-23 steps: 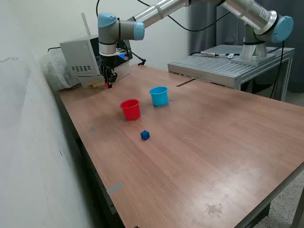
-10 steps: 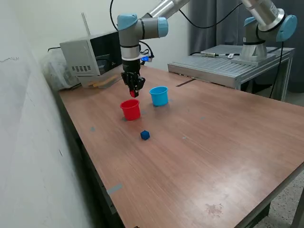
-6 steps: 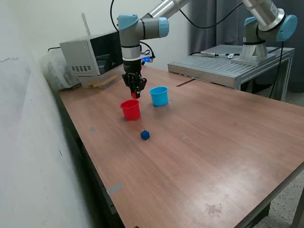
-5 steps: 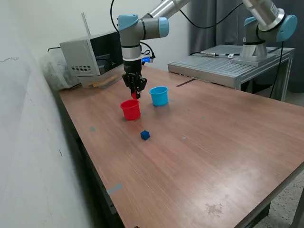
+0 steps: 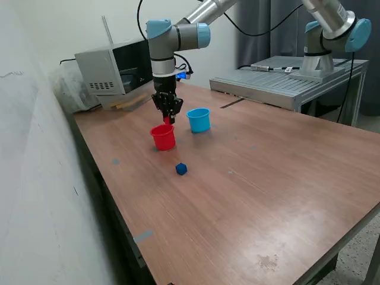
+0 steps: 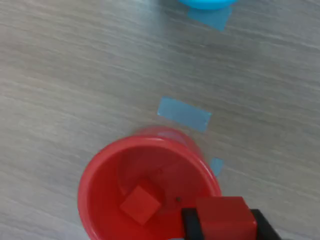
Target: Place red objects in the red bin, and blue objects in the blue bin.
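My gripper hangs just above the red bin and is shut on a small red cube. The wrist view looks down into the red bin, where a second red cube lies on its floor. The light blue bin stands just to the exterior view's right of the red one; its rim shows in the wrist view. One dark blue cube lies on the table in front of the red bin. The other blue cube is not in view.
A grey box-shaped device stands at the back of the wooden table, with flat wooden pieces beside it. A metal platform with a second arm's base is at the exterior view's right. Blue tape patches mark the table.
The gripper carried the red cube from beside the grey device to above the red bin; in the last second it has held nearly still there.
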